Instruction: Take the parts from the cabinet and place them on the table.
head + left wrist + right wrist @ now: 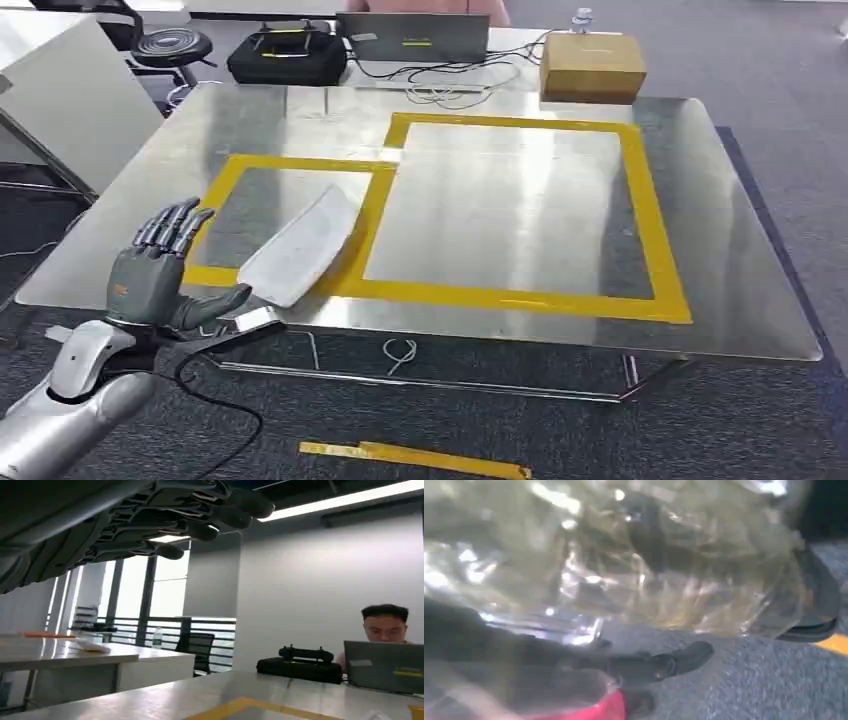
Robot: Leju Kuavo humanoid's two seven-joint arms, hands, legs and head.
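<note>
The counter [720, 230] is bare brushed metal with a dull sheen, banded with glossy yellow tape [520, 297]. Just beyond the matt dark fingers [170, 228] lies a smooth pale grey part [300, 248]. Crinkled, glossy clear plastic wrap [624, 555] hangs over rough grey carpet [764, 680].

Brown cardboard box [592, 66] at the far edge, black case [287, 52] beside an open laptop [413, 38], yellow strip [415, 459] on grey carpet
</note>
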